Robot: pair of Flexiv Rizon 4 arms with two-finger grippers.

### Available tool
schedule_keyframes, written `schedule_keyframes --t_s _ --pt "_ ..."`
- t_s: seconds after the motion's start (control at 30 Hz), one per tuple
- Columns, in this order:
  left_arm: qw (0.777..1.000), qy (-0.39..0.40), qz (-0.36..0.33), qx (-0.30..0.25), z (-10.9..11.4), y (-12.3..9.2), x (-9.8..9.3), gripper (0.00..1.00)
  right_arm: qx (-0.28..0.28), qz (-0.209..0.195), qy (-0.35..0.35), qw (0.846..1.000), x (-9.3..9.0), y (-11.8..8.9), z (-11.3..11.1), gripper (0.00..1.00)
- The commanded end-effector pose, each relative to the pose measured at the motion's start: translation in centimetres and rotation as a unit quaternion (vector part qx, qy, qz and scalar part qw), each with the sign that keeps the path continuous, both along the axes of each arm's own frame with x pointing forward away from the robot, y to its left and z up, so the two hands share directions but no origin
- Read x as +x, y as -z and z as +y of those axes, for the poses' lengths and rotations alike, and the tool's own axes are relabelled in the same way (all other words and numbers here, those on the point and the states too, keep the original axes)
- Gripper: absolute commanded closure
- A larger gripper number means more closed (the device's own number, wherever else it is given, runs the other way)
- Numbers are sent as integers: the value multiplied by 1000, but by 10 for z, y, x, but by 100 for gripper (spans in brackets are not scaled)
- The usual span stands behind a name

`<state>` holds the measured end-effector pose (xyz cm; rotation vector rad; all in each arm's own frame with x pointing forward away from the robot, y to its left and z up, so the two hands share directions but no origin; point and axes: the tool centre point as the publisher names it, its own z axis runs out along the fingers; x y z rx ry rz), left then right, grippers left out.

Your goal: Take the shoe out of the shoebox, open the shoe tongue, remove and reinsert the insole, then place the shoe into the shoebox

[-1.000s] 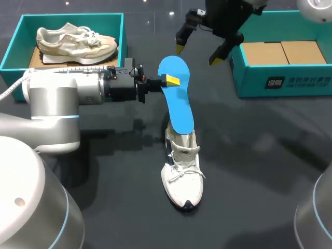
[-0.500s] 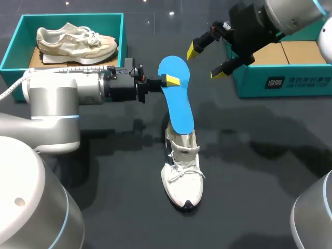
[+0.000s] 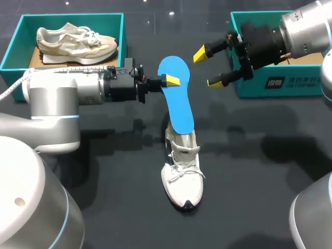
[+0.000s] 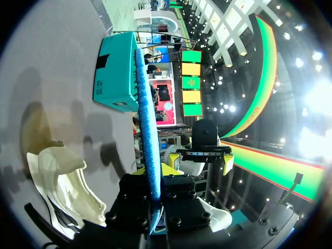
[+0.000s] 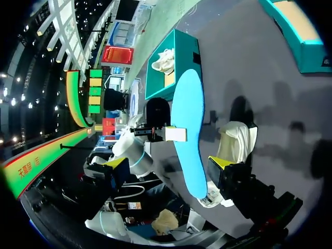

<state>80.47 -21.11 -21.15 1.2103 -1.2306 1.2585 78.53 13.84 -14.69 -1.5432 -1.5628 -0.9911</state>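
Observation:
My left gripper (image 3: 167,81) is shut on the edge of a blue insole (image 3: 175,96), holding it roughly level. The insole is held in the air above a white shoe (image 3: 182,174) that stands on the dark table. In the left wrist view the insole (image 4: 147,119) shows edge-on between my own fingers, with the shoe (image 4: 62,187) below it. My right gripper (image 3: 211,67) hangs open to the right of the insole's far end, touching nothing. From the right wrist view, the insole (image 5: 188,129) and shoe (image 5: 236,140) lie ahead of that open gripper (image 5: 168,163).
A teal shoebox (image 3: 280,85) with a cardboard insert stands at the back right, just behind my right gripper. A second teal box (image 3: 15,49) at the back left holds a beige shoe (image 3: 75,41).
My right arm has swung from behind the insole's far end toward the right and forward, turning its open fingers to face the insole. The left arm, insole and shoe have not moved.

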Motion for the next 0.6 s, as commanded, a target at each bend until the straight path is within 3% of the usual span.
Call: schedule_keyframes --t_s 0.03,0.3,0.6 --pt "1000 0 0 0 0 0 -1 100 38 0 -2 999 0 8 2 0" --pt "999 -6 -36 3 6 -4 -1 100 47 5 -5 999 0 11 4 0" --pt "977 4 -212 -24 26 -29 -2 100 59 12 -11 998 0 13 4 0"
